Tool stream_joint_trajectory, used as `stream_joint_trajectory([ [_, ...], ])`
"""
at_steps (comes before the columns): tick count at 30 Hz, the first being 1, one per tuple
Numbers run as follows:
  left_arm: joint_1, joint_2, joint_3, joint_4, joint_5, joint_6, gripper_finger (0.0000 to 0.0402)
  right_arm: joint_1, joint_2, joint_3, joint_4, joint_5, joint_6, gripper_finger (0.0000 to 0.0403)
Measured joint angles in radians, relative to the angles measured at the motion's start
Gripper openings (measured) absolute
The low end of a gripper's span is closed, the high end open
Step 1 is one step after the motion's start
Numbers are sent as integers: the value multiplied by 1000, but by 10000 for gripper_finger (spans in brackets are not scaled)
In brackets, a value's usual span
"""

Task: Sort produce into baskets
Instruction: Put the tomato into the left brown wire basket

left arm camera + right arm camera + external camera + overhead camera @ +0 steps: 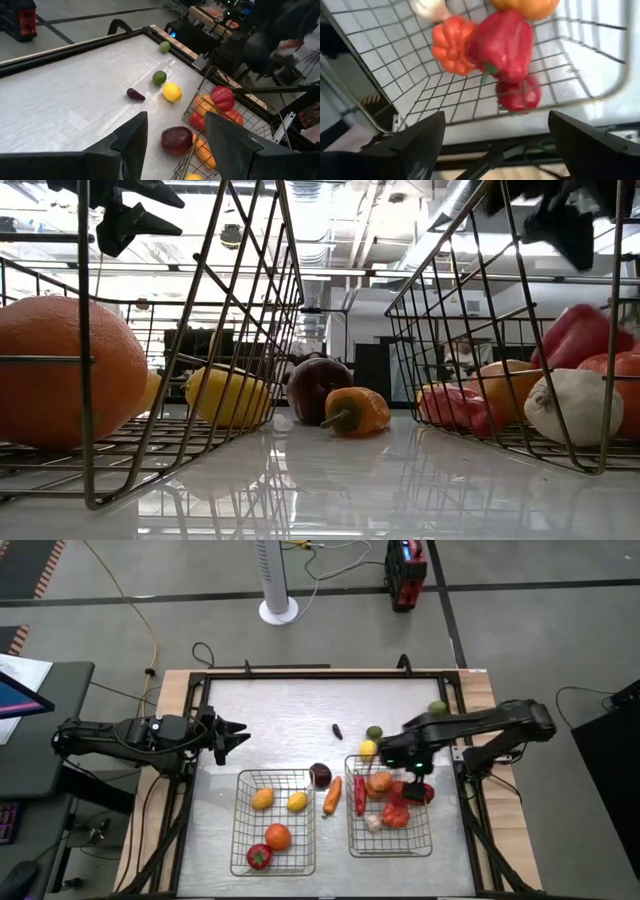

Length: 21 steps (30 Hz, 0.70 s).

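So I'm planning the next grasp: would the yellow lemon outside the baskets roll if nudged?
Probably: the lemon is rounded and lies loose on the smooth, glossy table. It may bump the green lime close beside it. Its skin looks smooth, so jaws might slip.

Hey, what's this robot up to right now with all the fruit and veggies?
It is sorting produce into two wire baskets. The right claw hangs open over the right basket, above a red pepper lying inside. The left claw waits open, empty, over the bare table. A lemon, a lime and an orange pepper lie outside the baskets.
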Motion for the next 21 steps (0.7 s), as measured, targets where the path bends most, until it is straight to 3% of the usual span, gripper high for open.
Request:
stream_joint_trajectory([
  [8, 0, 0, 0, -18, 2, -5, 183, 106, -265, -190, 123, 100, 181, 376],
  [15, 0, 0, 0, -17, 49, -72, 183, 249, -369, -385, 98, 127, 328, 376],
  [21, 0, 0, 0, -15, 65, -251, 183, 338, -441, -550, 294, 165, 338, 376],
])
